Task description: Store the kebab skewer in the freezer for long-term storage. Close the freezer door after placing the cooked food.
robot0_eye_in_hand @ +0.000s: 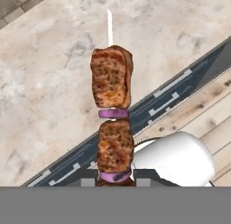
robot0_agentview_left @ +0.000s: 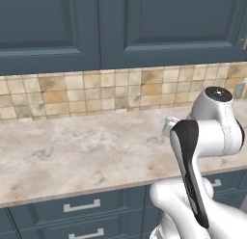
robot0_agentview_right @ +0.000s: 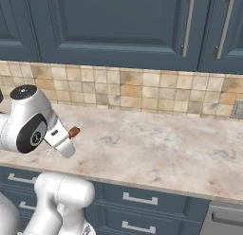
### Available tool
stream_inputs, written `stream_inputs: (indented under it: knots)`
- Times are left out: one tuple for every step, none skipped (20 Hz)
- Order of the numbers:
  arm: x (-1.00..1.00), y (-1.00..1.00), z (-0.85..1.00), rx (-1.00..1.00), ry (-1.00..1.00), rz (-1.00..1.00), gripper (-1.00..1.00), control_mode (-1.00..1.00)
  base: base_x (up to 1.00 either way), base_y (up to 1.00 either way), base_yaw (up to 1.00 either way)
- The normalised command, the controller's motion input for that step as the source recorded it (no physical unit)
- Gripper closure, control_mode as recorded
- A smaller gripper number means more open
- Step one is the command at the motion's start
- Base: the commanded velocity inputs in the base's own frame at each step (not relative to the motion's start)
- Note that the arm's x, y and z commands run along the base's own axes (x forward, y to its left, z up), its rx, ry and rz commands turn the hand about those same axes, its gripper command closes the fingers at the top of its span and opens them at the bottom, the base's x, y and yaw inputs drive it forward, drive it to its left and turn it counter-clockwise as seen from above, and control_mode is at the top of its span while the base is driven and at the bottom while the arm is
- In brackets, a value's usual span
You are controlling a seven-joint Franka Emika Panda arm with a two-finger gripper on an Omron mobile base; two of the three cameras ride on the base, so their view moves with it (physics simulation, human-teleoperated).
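A beige marbled counter (robot0_agentview_right: 156, 149) runs across the kitchen, with dark blue drawers (robot0_agentview_right: 137, 201) along its near face, a tan tiled backsplash (robot0_agentview_right: 142, 89) behind it, and dark blue wall cabinets (robot0_agentview_right: 114, 25) above.

There is one arm, one gripper and one kebab skewer. In the right base view several drawer handles show on the near front, and two long vertical handles on the far wall cabinets.

The kebab skewer (robot0_eye_in_hand: 111, 123) is a thin pale stick carrying at least three browned, reddish meat chunks, with purple onion slices between them; the bare pointed tip sticks out past the farthest chunk. In the right base view it appears as a small brown lump on a pale stick (robot0_agentview_right: 73, 131).

The gripper (robot0_eye_in_hand: 115, 175) is clamped shut around the skewer's middle, its two dark tips on either side of the lowest visible onion slice. The skewer is lifted clear of the counter, held above its near edge at the left of the right base view.

The arm rises from the base, bends at a white elbow with a dark joint, and the hand reaches forward over the counter's near edge.
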Motion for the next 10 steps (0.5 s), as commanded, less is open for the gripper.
stream_inputs:
  knots:
    - [-0.02,0.0,0.19,0.0,0.07,-0.19,1.0,-1.0,0.0,0.0,0.0]
    - [-0.07,0.0,0.08,0.0,0.07,-0.15,1.0,-1.0,0.0,0.0,0.0]
    - [-0.07,0.0,0.0,0.0,0.09,-0.11,1.0,-1.0,0.0,0.0,0.0]
    - [-0.11,0.0,0.0,0.0,0.11,-0.08,1.0,-1.0,0.0,0.0,0.0]
    - [-0.14,0.03,0.0,0.0,0.15,-0.06,1.0,-1.0,0.0,0.0,0.0]
    - [-0.16,0.07,0.0,0.0,0.2,-0.02,1.0,-1.0,0.0,0.0,0.0]
    - [-0.14,0.0,0.0,0.0,0.21,-0.01,1.0,-1.0,0.0,0.0,0.0]
    - [-0.14,0.0,0.0,0.0,0.21,0.0,1.0,-1.0,0.0,0.0,0.0]
    - [-0.11,0.0,0.0,0.0,0.2,0.0,1.0,-1.0,0.0,0.0,0.0]
    - [-0.11,0.0,0.0,0.0,0.18,0.0,1.0,-1.0,0.0,0.0,0.0]
